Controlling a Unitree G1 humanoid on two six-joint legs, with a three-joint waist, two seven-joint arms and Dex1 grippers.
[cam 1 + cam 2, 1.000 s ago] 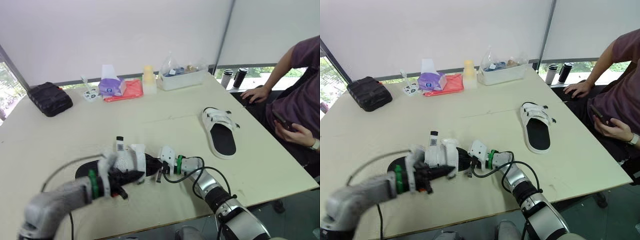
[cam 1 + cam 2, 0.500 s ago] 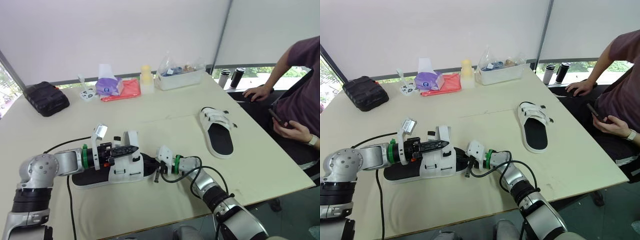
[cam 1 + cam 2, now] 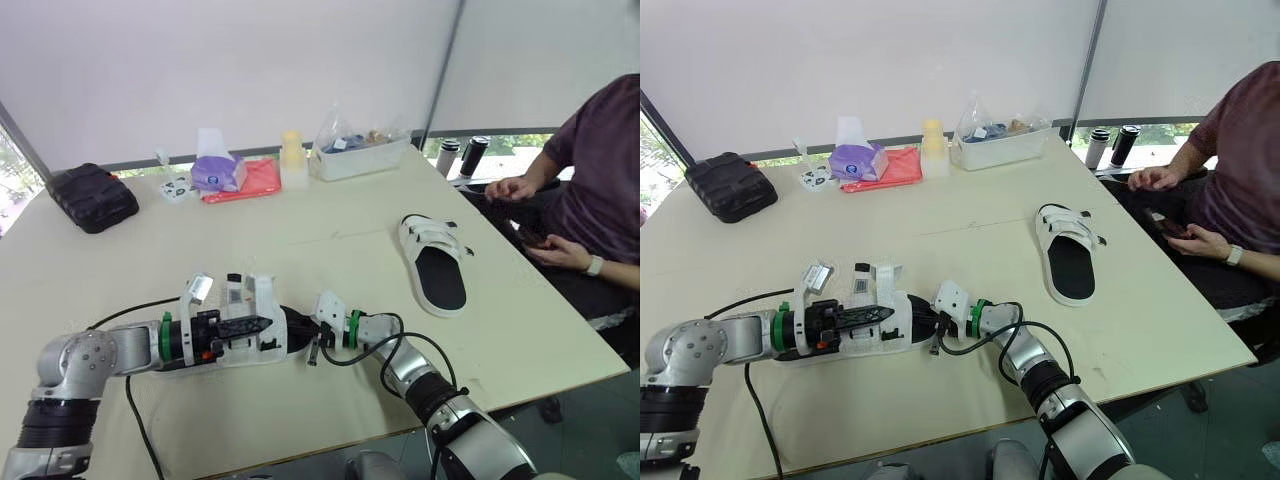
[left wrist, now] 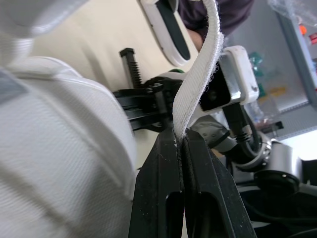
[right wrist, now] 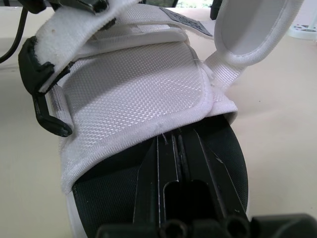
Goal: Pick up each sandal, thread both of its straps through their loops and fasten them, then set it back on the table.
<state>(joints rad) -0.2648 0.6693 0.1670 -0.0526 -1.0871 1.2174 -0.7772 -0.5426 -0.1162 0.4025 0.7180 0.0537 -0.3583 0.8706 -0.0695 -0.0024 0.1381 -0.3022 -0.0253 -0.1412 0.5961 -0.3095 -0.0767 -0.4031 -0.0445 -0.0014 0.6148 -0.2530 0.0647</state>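
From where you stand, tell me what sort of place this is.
Probably an office or lab workroom. There is a large cream table beside white roller blinds, a person in a purple shirt seated at its edge, and a clear plastic storage tub of supplies.

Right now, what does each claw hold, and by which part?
The left claw pinches one white strap of the near sandal. The right claw is shut over that sandal's footbed; whether it grips cannot be told.
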